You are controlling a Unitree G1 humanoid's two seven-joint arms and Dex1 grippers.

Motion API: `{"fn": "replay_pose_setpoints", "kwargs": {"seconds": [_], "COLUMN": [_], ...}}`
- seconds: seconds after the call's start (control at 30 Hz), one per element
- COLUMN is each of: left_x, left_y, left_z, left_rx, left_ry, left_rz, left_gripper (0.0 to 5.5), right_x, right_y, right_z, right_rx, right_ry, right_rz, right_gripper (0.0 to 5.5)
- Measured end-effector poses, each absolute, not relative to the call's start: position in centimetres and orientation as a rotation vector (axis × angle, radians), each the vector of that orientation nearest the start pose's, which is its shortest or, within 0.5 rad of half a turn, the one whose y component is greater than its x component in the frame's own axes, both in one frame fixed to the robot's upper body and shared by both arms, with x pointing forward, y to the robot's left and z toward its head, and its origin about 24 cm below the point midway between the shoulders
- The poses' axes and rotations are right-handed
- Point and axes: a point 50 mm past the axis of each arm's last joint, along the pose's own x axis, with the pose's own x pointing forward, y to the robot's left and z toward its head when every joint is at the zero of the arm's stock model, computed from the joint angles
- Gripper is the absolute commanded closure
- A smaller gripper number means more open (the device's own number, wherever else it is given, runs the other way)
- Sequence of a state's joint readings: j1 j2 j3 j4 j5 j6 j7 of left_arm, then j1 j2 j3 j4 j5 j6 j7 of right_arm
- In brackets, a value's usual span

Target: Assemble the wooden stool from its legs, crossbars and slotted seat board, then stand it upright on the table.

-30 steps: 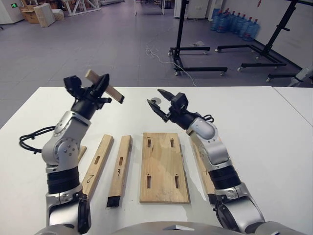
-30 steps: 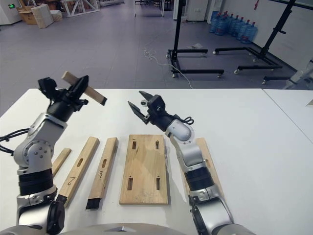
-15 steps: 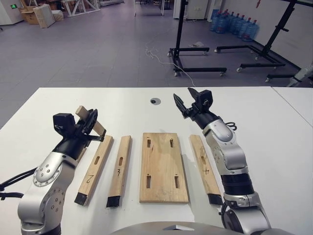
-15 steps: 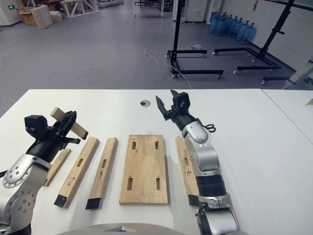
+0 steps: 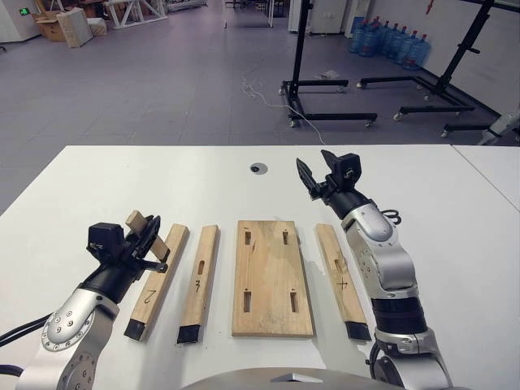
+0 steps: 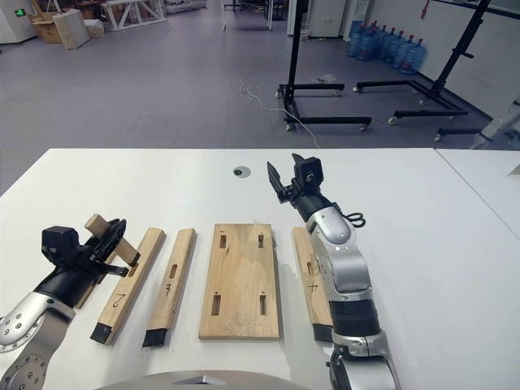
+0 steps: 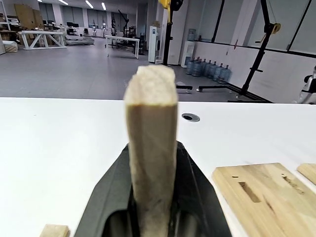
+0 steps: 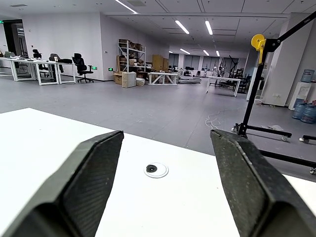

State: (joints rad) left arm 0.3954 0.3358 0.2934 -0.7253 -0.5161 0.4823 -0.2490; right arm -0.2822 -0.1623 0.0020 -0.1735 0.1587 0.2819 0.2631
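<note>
1. Down came the left gripper (image 5: 150,240) in the left eye view. It had dropped from high over the far left to low at the near left. Meanwhile the right gripper (image 5: 318,172) had swung right, off the seat board (image 5: 270,276), and hung past the far end of the right-hand leg (image 5: 341,279).
2. Same view: the left gripper pinched a short, tilted crossbar (image 5: 136,220). The leg marked 2 (image 5: 157,280) lay just to its right, long axis running near to far, slot facing up. The left arm was plainly the nearer one, so I judged that slot the likely target. Whether bar and leg touched, I could not tell.
3. Right eye view: flat pale planks lay side by side on the white table (image 6: 422,211). Two slotted legs sat left of the four-slot board and one sat right of it, with dark caps on their near ends.
4. Left wrist view: the crossbar (image 7: 150,148) sat clamped between black jaws. It was raw light wood, square-cut and fibrous at the tip.
5. Right wrist view: the fingers (image 8: 84,182) stood spread wide with nothing between them. Their pads were dark and finely textured, and a round grommet (image 8: 156,170) sat on the table beyond.
</note>
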Motion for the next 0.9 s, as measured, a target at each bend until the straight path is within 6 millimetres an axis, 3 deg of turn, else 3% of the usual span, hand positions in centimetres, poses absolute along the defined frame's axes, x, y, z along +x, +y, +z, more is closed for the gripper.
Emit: {"fn": "replay_pose_setpoints", "kwargs": {"seconds": [0.4, 0.9], "left_x": [15.9, 16.7], "left_y": [23.0, 23.5], "left_z": [8.8, 8.4], "left_rx": [-0.032, -0.023], "left_ry": [0.149, 0.143], "left_rz": [-0.152, -0.152], "left_gripper": [5.11, 5.11], "right_x": [29.3, 29.3], "right_y": [-13.6, -13.5], "right_z": [13.0, 12.8], "right_rx": [-0.066, -0.067], "right_ry": [-0.149, -0.142], "right_rz": [0.397, 0.392], "right_gripper": [2.26, 2.26]}}
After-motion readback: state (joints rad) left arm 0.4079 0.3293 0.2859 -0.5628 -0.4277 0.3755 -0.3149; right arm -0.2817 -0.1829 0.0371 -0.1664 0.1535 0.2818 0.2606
